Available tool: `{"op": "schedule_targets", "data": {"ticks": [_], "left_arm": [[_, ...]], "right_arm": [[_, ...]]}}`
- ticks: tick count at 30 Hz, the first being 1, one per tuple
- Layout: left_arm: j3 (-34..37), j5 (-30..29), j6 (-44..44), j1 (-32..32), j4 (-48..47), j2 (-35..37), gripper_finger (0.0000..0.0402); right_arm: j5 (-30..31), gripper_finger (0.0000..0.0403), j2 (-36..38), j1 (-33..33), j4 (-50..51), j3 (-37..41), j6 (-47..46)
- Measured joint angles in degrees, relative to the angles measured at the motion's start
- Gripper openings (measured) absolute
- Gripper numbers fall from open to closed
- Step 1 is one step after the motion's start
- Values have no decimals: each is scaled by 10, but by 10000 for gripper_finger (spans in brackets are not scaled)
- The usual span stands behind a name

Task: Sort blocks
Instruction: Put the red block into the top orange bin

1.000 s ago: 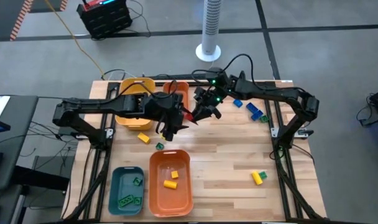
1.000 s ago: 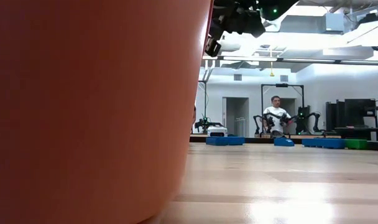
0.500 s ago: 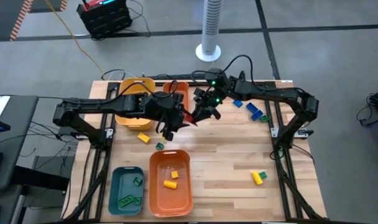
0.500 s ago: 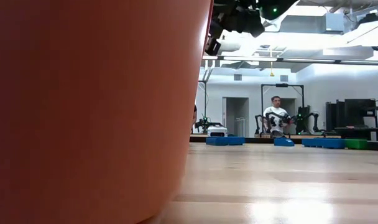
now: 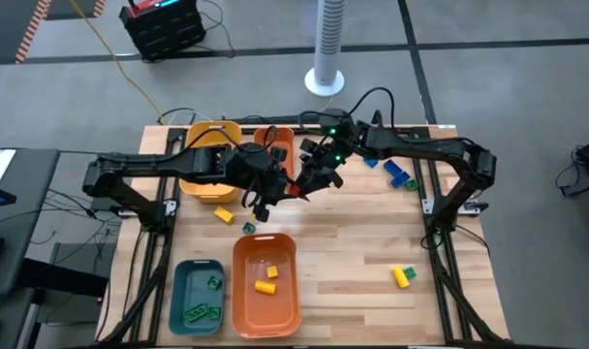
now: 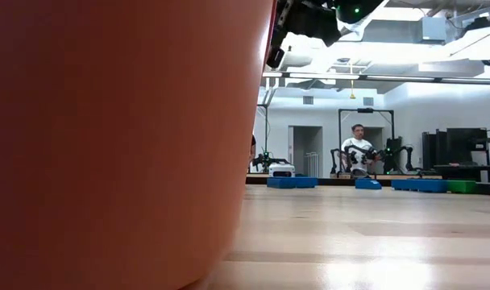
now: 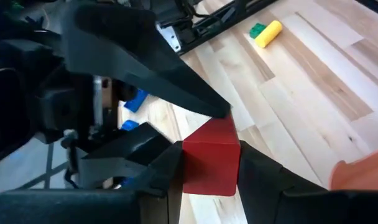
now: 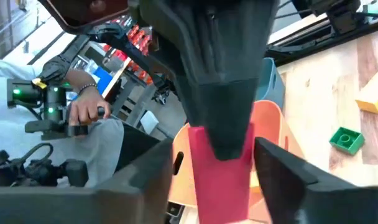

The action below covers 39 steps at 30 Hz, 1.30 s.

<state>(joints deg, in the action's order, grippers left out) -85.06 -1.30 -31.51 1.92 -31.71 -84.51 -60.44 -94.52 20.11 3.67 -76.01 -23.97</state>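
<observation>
A red block (image 7: 211, 155) hangs in the air over the table's middle, between my two grippers, which meet tip to tip. My left gripper (image 7: 211, 186) comes from the table's left and is shut on it. From the right comes my right gripper (image 8: 220, 186); it is open, with a finger on either side of the same block (image 8: 220, 180). In the high view the block (image 5: 294, 184) shows between left gripper (image 5: 275, 192) and right gripper (image 5: 311, 178). More blocks lie on the table: a yellow one (image 5: 223, 214), a green one (image 5: 248, 228) and blue ones (image 5: 399, 174). My left gripper pinches the red block by two opposite sides (image 7: 231, 163) between its two fingers (image 7: 263, 180). The fingers come slanting down from the table's left. The block is lifted clear of the table. My right gripper stands around the block's other end; whether its fingers touch it I cannot tell.
A yellow bin (image 5: 209, 160) and an orange bin (image 5: 275, 145) stand at the far edge. A teal bin (image 5: 198, 296) and another orange bin (image 5: 265, 286) with blocks inside stand near. A yellow-green pair (image 5: 401, 276) lies near right. The orange wall (image 6: 124, 145) blocks the low view's left.
Both grippers have stayed close together above the table's middle with the red block between them. In the low view the right gripper has risen slightly.
</observation>
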Motion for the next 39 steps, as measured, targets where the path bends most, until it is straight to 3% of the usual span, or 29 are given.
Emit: {"op": "schedule_targets", "data": {"ticks": [6,9,14,16,25,39], "left_arm": [[0,-6,55,35,-25,11,112],[0,-11,108,72,-59,19,112],[0,-32,206,157,-96,6,112],[0,-32,228,192,-99,-6,112],[-32,-12,275,310,-143,-100,112],[-38,-46,302,361,-186,-188,112]], "right_arm": [[-2,285,21,66,36,0,-10],[66,289,57,98,92,0,20],[244,289,124,119,175,0,76],[276,290,142,118,185,0,79],[315,290,162,65,216,3,76],[374,290,142,9,214,17,75]]}}
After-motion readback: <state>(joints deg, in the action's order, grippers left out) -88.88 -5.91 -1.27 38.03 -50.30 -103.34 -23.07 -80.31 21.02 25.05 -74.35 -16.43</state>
